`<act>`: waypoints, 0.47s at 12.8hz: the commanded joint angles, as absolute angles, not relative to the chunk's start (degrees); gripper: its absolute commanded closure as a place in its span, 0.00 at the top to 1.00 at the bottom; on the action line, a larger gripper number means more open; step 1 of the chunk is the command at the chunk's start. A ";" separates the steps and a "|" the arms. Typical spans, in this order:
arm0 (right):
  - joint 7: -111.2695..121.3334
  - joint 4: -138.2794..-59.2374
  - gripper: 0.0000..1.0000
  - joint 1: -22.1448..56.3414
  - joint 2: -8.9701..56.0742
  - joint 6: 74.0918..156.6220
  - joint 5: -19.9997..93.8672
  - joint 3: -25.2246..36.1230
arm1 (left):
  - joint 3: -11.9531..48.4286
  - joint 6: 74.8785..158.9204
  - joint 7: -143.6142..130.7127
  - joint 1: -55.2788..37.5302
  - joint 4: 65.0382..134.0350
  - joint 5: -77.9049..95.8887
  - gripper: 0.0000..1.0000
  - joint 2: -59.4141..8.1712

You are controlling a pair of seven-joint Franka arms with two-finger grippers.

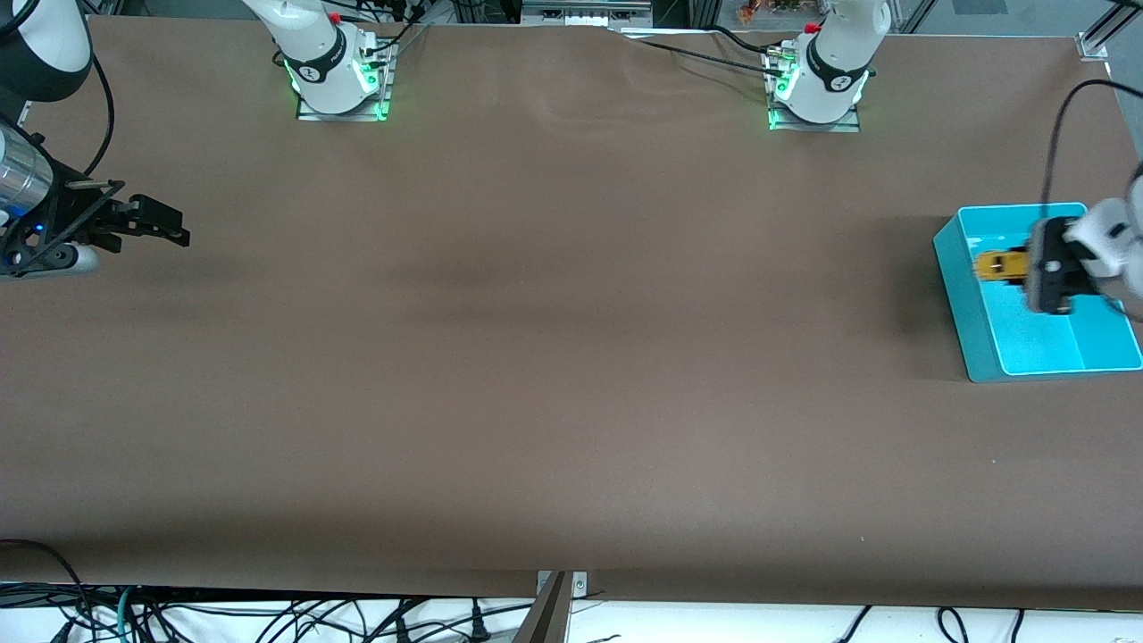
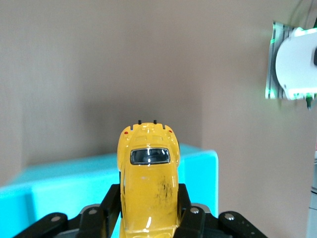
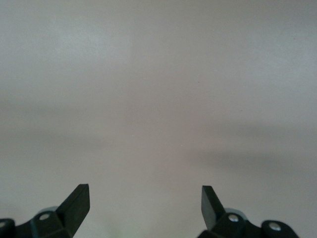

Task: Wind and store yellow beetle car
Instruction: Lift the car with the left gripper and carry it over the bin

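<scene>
The left wrist view shows left gripper (image 2: pixel 148 218) fingers (image 2: pixel 111 203) clamping the yellow beetle car (image 2: pixel 148 183); right gripper (image 3: pixel 144 203) spread.

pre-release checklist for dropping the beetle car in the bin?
1. Left hand shut on the yellow beetle car: ok.
2. Car over the teal bin: ok.
3. Car level in the grip: cannot tell.
4. Bin floor under the car free of other things: ok as far as it shows, partly hidden by the hand.
5. Right hand open, waiting over the table at the right arm's end, away from the bin: ok.
6. Car wound up: cannot tell.
</scene>
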State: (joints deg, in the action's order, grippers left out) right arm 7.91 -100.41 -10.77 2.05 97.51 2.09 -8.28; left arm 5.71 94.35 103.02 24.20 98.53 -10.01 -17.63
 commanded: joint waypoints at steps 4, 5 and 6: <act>6.77 -99.40 1.00 -10.20 0.89 96.59 1.85 -8.79 | 6.15 104.30 111.09 34.17 98.78 -15.20 0.21 -26.61; 6.77 -99.40 1.00 -10.28 0.62 96.42 1.93 -8.70 | 6.15 107.72 111.53 35.76 100.36 -15.21 0.21 -28.46; 7.12 -99.49 1.00 -10.28 0.53 96.24 1.93 -8.61 | 6.15 111.67 112.40 37.69 102.11 -15.21 0.21 -29.87</act>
